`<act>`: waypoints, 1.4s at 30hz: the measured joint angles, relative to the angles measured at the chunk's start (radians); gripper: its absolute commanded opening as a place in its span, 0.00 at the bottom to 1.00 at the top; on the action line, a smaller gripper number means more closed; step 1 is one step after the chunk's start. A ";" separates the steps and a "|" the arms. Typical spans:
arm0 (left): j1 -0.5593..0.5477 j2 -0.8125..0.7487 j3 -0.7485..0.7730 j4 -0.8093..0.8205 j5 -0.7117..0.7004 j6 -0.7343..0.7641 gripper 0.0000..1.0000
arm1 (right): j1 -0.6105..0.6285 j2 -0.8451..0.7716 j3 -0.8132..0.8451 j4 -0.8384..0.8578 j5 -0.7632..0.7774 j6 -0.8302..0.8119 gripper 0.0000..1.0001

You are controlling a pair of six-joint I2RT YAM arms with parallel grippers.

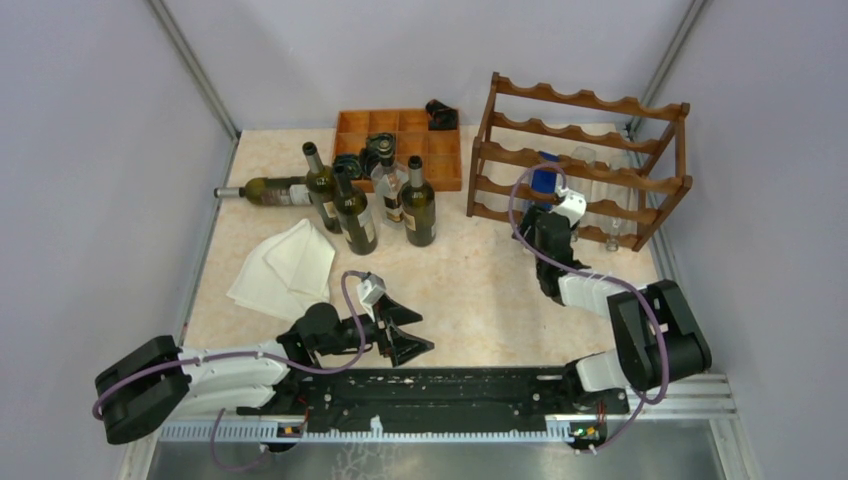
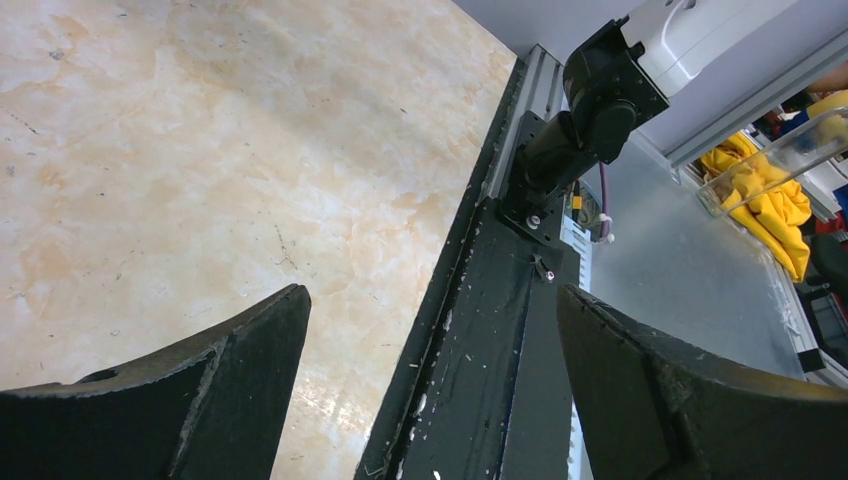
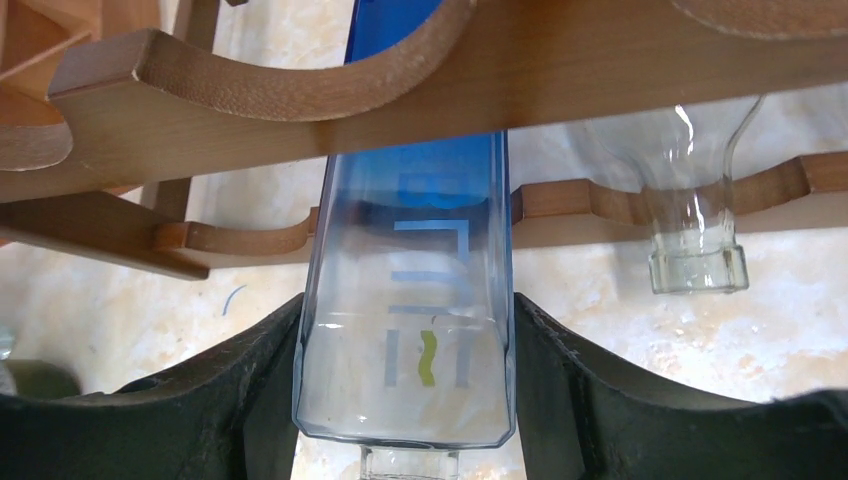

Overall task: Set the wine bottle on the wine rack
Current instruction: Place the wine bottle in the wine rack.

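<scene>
Between the fingers (image 3: 200,390) of the right gripper (image 3: 405,335), the wrist view shows a blue wine bottle (image 3: 405,240) clasped under the wine rack (image 3: 300,90); the overhead view hides that grip. The left gripper (image 2: 430,300) gapes wide.

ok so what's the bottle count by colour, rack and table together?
Dark bottles: 4 (3 upright, 1 lying, all on the table)
Blue bottle: 1 (in the wine rack)
Clear bottles: 2 sure, 1 on the table and 1 racked beside the blue one; other clear glass there can't be separated
Total: at least 7
</scene>
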State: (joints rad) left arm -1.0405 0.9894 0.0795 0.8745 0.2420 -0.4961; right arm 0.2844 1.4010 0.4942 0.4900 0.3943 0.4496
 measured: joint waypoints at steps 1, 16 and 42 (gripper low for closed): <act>0.000 -0.001 0.000 -0.001 -0.001 0.000 0.98 | -0.006 -0.008 -0.018 0.021 -0.011 0.012 0.13; 0.000 -0.019 -0.021 -0.005 -0.007 0.000 0.98 | -0.107 -0.054 -0.255 0.384 -0.171 0.210 0.00; 0.000 -0.019 -0.021 -0.008 -0.010 0.000 0.98 | -0.054 0.304 -0.395 1.034 -0.002 0.478 0.00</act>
State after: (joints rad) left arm -1.0405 0.9699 0.0586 0.8669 0.2317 -0.4961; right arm 0.2306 1.7054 0.0994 1.5242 0.3927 0.9272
